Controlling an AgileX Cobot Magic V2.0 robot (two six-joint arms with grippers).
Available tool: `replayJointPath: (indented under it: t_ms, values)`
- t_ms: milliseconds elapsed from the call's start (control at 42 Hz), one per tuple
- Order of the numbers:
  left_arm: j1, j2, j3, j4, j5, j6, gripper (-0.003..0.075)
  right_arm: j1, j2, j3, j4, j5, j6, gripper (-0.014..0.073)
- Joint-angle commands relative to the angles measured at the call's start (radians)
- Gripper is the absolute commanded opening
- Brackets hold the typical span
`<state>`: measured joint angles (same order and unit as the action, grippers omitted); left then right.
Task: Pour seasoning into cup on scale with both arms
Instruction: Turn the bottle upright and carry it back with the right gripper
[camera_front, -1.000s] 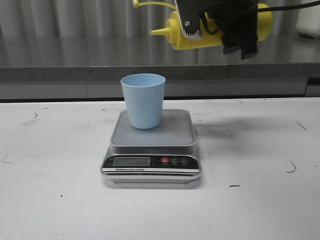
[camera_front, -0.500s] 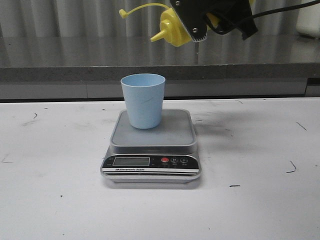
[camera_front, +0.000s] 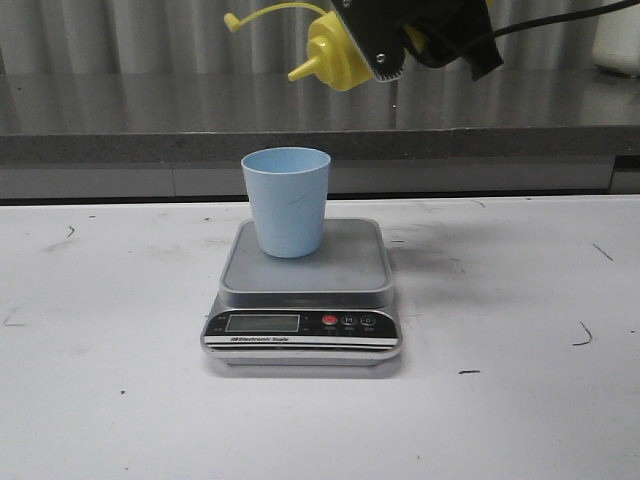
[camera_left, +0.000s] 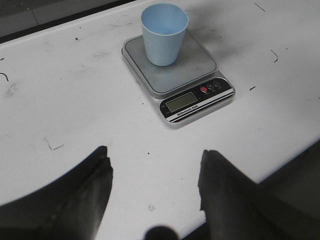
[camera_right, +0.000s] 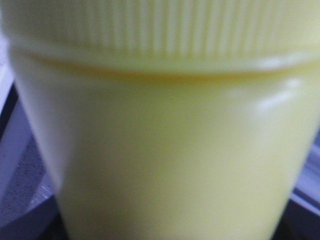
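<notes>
High above the scale (camera_front: 303, 290), the right hand (camera_front: 425, 35) grips the yellow bottle (camera_front: 340, 55), tipped with its nozzle slanting down leftward. The left hand (camera_left: 155, 192) hovers with fingers spread, holding nothing. The blue cup (camera_front: 287, 200) stands upright on the scale's platform on the white surface (camera_front: 100, 380); its inside looks bare.

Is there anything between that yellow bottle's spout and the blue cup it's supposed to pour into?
Nothing visible. The yellow bottle, held by the right gripper, hangs tilted above the cup, whose mouth is open and uncovered on the scale.
</notes>
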<state>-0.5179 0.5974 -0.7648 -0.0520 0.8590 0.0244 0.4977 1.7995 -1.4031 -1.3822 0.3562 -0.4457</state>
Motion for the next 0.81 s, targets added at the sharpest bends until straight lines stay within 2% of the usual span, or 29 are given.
replayJointPath:
  t_ms: [0, 381, 476, 619, 738, 786]
  values:
    - [-0.007, 0.002, -0.026, -0.010, -0.068, -0.004, 0.0386, 0.000, -0.059, -0.040, 0.017, 0.030, 0.103, 0.0292]
    - [-0.007, 0.002, -0.026, -0.010, -0.068, -0.004, 0.0386, -0.013, -0.060, -0.040, 0.133, 0.208, 0.679, 0.0292]
    - [-0.007, 0.002, -0.026, -0.010, -0.068, -0.004, 0.0386, -0.039, -0.073, -0.040, 0.201, 0.218, 0.827, 0.0292]
    - [-0.007, 0.002, -0.026, -0.010, -0.068, -0.004, 0.0386, -0.112, -0.118, -0.015, 0.404, 0.198, 0.918, 0.0290]
    - [-0.007, 0.002, -0.026, -0.010, -0.068, -0.004, 0.0386, -0.197, -0.177, 0.072, 0.564, 0.091, 0.918, 0.0290]
    - [-0.007, 0.002, -0.026, -0.010, -0.068, -0.004, 0.0386, -0.232, -0.207, 0.128, 0.613, 0.007, 0.930, 0.0290]
